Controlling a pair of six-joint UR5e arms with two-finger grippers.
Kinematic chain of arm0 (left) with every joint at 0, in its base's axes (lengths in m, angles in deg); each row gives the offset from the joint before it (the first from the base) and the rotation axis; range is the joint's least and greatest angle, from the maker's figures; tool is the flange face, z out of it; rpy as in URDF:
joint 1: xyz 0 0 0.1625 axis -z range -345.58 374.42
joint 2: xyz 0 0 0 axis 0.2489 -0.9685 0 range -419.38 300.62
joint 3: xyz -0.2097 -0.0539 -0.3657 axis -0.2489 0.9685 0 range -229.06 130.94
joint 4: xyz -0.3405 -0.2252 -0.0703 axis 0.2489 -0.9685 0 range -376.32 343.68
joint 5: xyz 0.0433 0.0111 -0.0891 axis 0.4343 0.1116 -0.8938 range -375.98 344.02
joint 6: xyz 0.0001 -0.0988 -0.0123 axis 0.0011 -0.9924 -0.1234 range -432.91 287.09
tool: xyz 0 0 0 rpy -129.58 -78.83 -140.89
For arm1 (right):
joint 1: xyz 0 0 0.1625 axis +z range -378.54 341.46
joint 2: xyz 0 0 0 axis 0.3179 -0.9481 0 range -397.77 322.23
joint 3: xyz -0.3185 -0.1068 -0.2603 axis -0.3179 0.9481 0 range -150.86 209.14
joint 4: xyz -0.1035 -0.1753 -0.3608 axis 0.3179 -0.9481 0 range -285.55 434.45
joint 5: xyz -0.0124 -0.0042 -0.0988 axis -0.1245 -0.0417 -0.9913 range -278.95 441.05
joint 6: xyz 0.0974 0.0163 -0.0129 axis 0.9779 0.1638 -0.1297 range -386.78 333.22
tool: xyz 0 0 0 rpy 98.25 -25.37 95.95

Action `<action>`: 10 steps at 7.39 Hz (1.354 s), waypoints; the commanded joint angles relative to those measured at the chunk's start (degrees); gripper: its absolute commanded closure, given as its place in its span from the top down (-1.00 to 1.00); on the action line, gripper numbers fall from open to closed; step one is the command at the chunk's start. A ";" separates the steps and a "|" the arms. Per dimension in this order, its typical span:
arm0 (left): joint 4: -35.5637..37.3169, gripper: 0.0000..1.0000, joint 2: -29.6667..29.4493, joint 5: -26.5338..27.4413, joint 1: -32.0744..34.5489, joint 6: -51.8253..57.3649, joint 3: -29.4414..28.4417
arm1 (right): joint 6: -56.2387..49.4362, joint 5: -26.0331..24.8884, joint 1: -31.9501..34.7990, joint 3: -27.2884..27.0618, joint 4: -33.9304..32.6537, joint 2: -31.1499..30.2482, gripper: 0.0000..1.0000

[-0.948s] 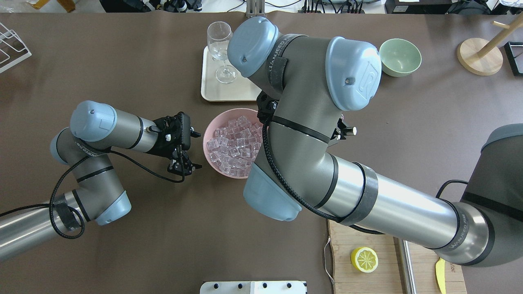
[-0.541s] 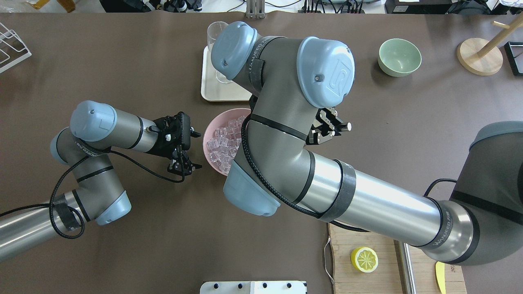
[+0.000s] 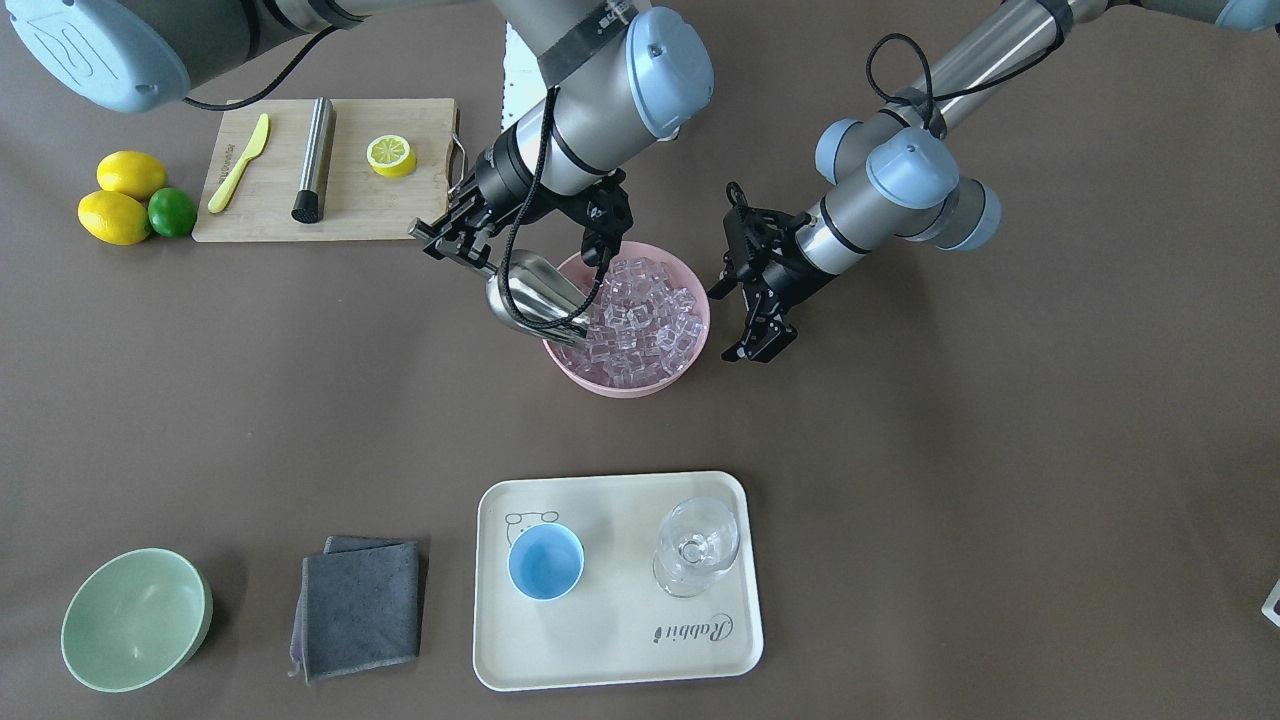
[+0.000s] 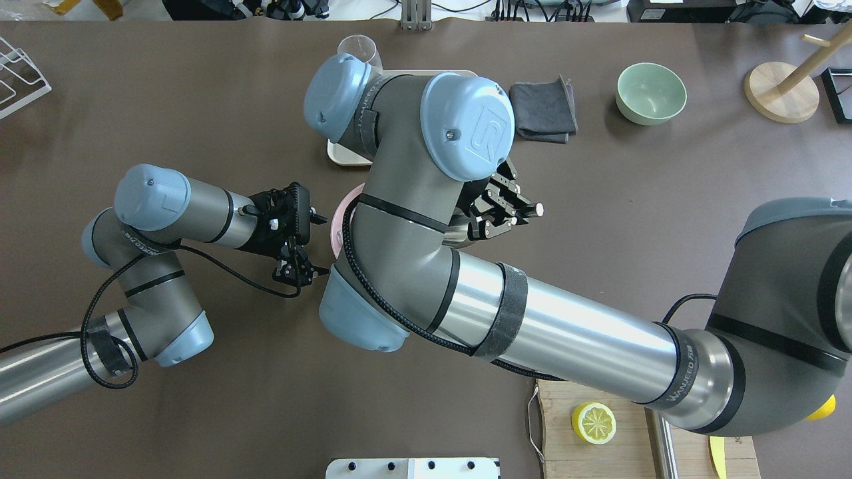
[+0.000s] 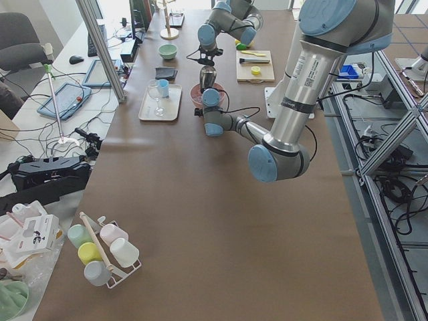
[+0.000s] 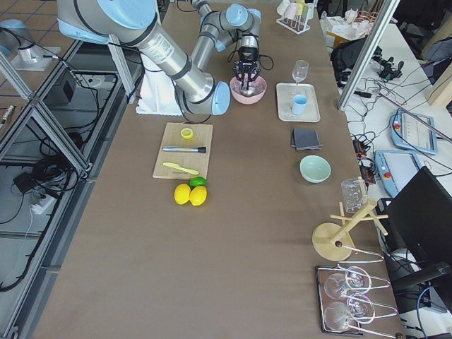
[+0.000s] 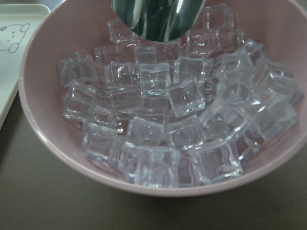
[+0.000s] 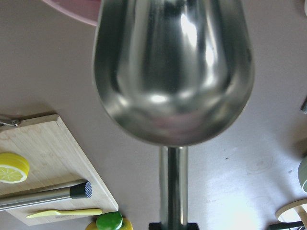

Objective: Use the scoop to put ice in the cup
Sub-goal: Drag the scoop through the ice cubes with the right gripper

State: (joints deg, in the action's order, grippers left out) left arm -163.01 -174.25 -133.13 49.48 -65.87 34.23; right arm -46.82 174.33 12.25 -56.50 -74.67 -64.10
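My right gripper (image 3: 460, 243) is shut on the short handle of the shiny steel scoop (image 3: 528, 292). The scoop slants down with its mouth at the rim of the pink bowl (image 3: 690, 365), just touching the pile of clear ice (image 3: 640, 315). In the right wrist view no ice shows in the scoop (image 8: 172, 67). The left wrist view looks onto the ice (image 7: 163, 120), with the scoop (image 7: 158, 17) at the top. My left gripper (image 3: 760, 345) hovers open and empty beside the bowl. The light blue cup (image 3: 545, 562) stands empty on a cream tray (image 3: 620, 650).
A clear stemmed glass (image 3: 697, 548) shares the tray with the cup. A grey cloth (image 3: 360, 605) and a pale green bowl (image 3: 135, 620) lie beside the tray. A cutting board (image 3: 270, 215) holds a lemon half, a steel rod and a yellow knife, with lemons and a lime (image 3: 125, 205) beside it.
My right arm has swung left over the pink bowl and turned its wrist, hiding the bowl in the overhead view and uncovering the grey cloth. The left arm has stayed put.
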 commanded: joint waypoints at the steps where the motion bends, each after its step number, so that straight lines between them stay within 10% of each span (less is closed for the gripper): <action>1: 0.00 0.97 0.00 0.00 0.00 0.00 -0.06 | 0.53 -0.02 -1.07 1.70 2.50 0.32 -1.00; 10: 0.00 0.97 0.00 0.00 0.00 0.00 -0.06 | 0.71 0.33 -2.39 1.71 13.75 -1.79 -1.00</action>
State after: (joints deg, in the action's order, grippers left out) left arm -163.01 -174.25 -133.13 49.48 -65.87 34.17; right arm -45.94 174.46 9.90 -53.95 -63.97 -64.90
